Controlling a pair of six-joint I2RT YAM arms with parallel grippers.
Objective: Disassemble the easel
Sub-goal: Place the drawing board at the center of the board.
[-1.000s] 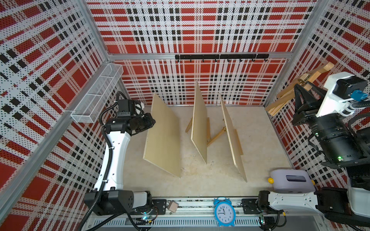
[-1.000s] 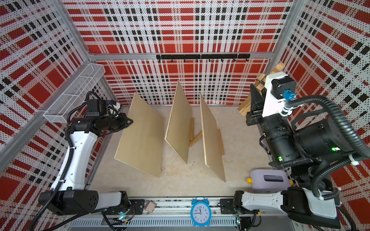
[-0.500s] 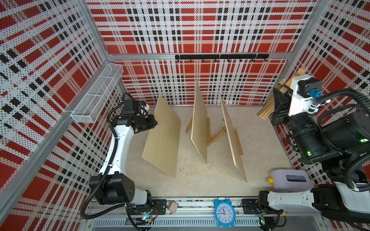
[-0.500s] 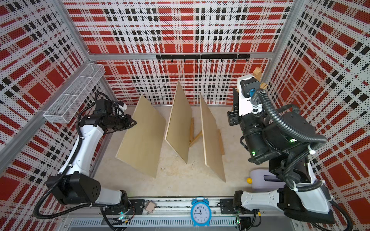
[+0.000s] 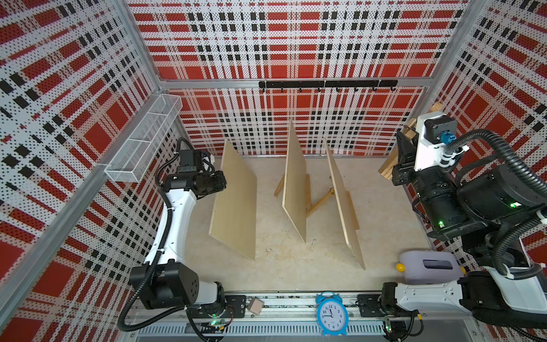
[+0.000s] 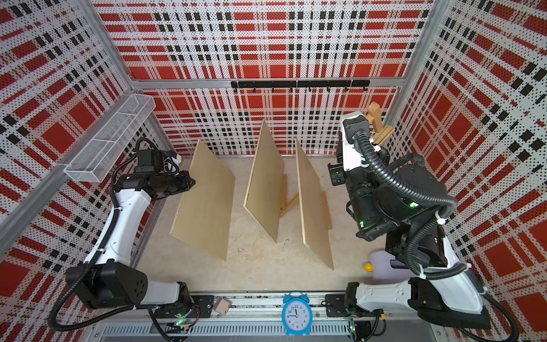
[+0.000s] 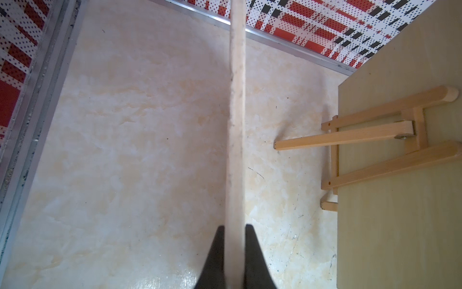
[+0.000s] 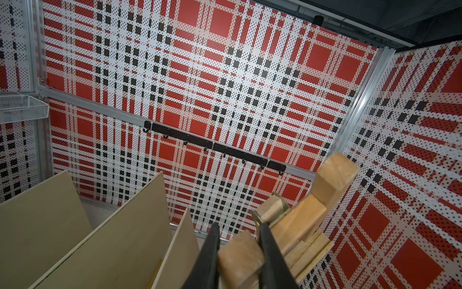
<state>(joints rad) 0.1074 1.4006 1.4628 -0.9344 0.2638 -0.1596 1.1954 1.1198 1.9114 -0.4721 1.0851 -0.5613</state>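
Right, both arms are loaded. The left gripper (image 7: 234,231) is pinched shut on the edge of a thin pale plywood board (image 5: 235,204), the leftmost of three panels. It is held tilted near the left wall, and I can't tell whether its lower corner touches the beige marbled tabletop (image 5: 281,272). The right gripper (image 8: 239,231) is clamped around one bar of a folded light-wood easel frame (image 8: 300,220), held high by the back right corner.

Now the risks. That board is big and gripped at only one spot, so it could pivot or slide between the fingers. If it swings, the nearest casualty is the middle plywood panel (image 5: 294,183), propped on a standing wooden easel (image 7: 370,140). One knock could topple that panel into the right-hand plywood panel (image 5: 343,204) just beyond.

On the other side, the folded frame has hinged pieces, and a loose leg could flop open. Its ends sit very near the plaid perforated right wall (image 5: 488,88), so a careless turn would scrape it.

For room, the gap between the held board and the middle panel is modest. The front strip of table looks free, apart from a lilac plastic jug (image 5: 429,266) in the front right corner. A white wire basket (image 5: 142,142) hangs above the left arm, so lifting there is limited.
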